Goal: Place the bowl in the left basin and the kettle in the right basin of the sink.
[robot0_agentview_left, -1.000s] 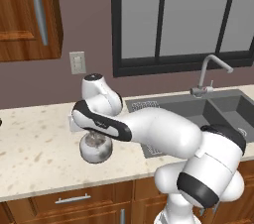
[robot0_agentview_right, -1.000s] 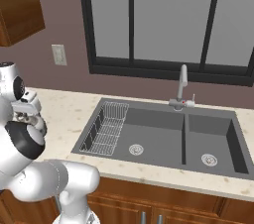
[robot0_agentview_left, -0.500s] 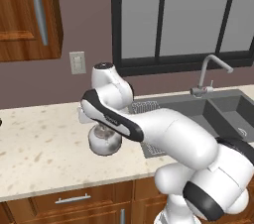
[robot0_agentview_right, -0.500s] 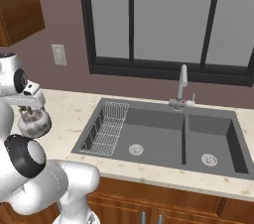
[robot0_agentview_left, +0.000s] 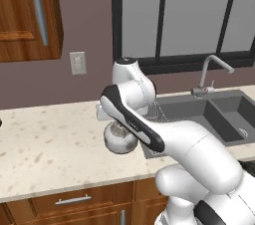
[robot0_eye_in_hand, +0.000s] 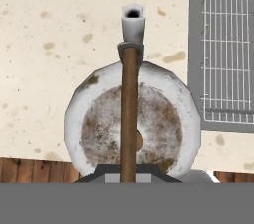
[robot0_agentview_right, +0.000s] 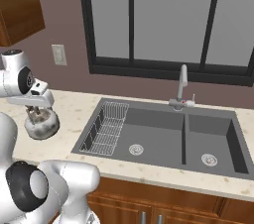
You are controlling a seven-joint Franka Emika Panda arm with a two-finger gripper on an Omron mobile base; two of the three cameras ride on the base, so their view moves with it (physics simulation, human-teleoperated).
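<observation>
The silvery, tarnished kettle (robot0_agentview_left: 119, 138) (robot0_agentview_right: 42, 124) hangs from its thin upright handle (robot0_eye_in_hand: 129, 114) above the speckled counter, left of the sink. My gripper (robot0_agentview_left: 110, 119) (robot0_agentview_right: 36, 112) (robot0_eye_in_hand: 129, 172) is shut on that handle from above. In the hand view the kettle body (robot0_eye_in_hand: 163, 119) lies below the fingers, its spout pointing to the top of that view. The dark grey sink has a left basin (robot0_agentview_right: 149, 136) with a white wire rack (robot0_agentview_right: 109, 129) and a narrower right basin (robot0_agentview_right: 211, 141). The bowl is out of view.
A curved chrome faucet (robot0_agentview_right: 182, 86) (robot0_agentview_left: 209, 72) stands behind the divider between the basins. The counter (robot0_agentview_left: 45, 139) stretches left of the sink. A wooden wall cabinet (robot0_agentview_left: 27, 15) hangs at upper left, and a window runs behind the sink.
The arm has swung to the right, toward the sink, carrying the kettle with it. The kettle also hangs a little higher than before.
</observation>
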